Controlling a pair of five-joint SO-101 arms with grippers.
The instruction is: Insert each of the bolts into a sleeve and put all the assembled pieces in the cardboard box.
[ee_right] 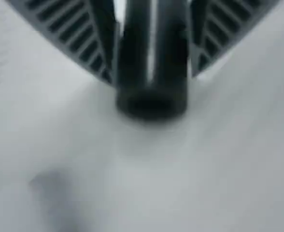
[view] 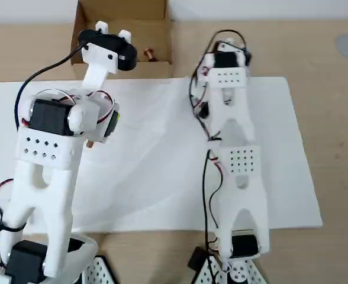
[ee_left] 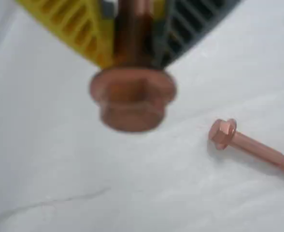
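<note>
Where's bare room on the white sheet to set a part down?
Freest: the sheet between the left arm and the right arm, from the middle to its near edge. Also the strip between the right arm and the sheet's right edge. Crowded: under the left arm, where a loose bolt lies by the held bolt.

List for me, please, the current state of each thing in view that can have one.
Left gripper: shut on the held bolt.
Held bolt: clamped by its shank, head free.
Loose bolt: lying flat on the white sheet, unsleeved.
Right gripper: shut on the sleeve.
Sleeve: clamped, one end protruding.
Cardboard box: open, a copper piece inside.
</note>
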